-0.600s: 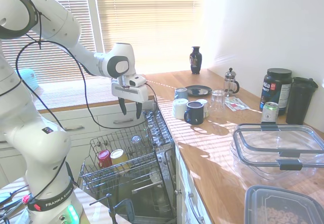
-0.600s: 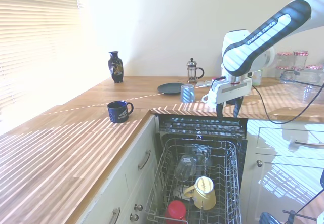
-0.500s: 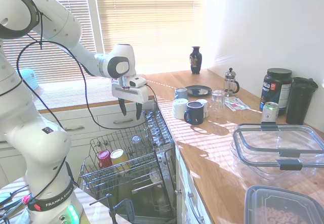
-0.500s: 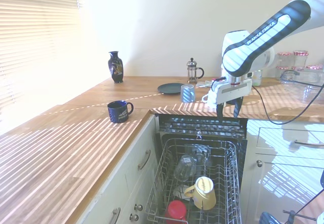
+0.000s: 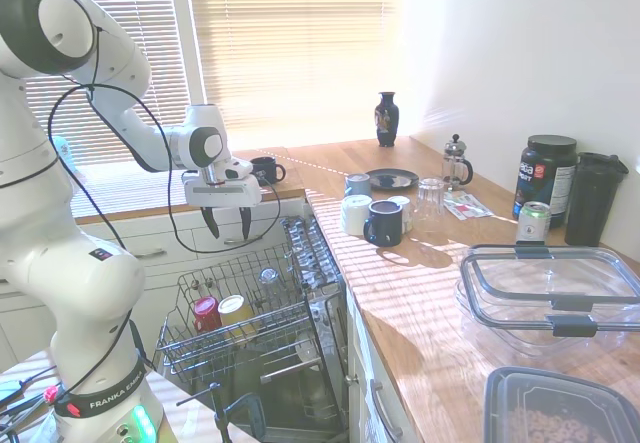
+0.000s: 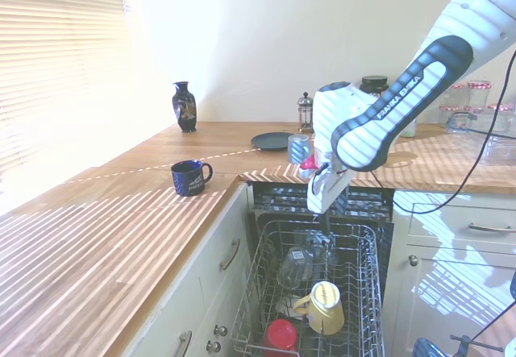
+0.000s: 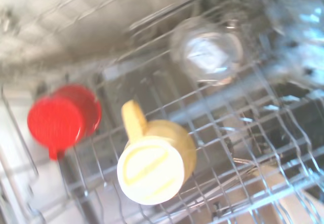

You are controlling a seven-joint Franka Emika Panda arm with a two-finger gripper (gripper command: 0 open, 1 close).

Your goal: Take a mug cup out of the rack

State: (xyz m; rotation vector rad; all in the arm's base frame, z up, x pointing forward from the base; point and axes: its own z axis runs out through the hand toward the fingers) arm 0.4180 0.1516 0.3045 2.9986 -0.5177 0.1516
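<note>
The pale yellow mug cup (image 5: 233, 311) stands upside down among the tines of the grey wire rack (image 5: 190, 293), its handle toward the red cup (image 5: 206, 313) beside it. From the other side the mug cup (image 6: 325, 307) sits near the front of the rack (image 6: 372, 276). My gripper (image 5: 227, 228) hangs open above the rack's back part, higher than the mug cup and apart from it, with nothing between its fingers. The wrist view looks down on the mug cup (image 7: 154, 166), with the red cup (image 7: 63, 118) next to it.
A clear glass (image 5: 268, 278) stands in the rack behind the mug cup. A navy mug (image 5: 265, 170) sits on the counter behind the arm. A white mug (image 5: 355, 213) and another navy mug (image 5: 384, 223) stand on the counter right of the rack.
The arm has swung away from the counter's edge to above the rack. The gripper now hangs a little lower, still open. The rack's contents have not moved.
</note>
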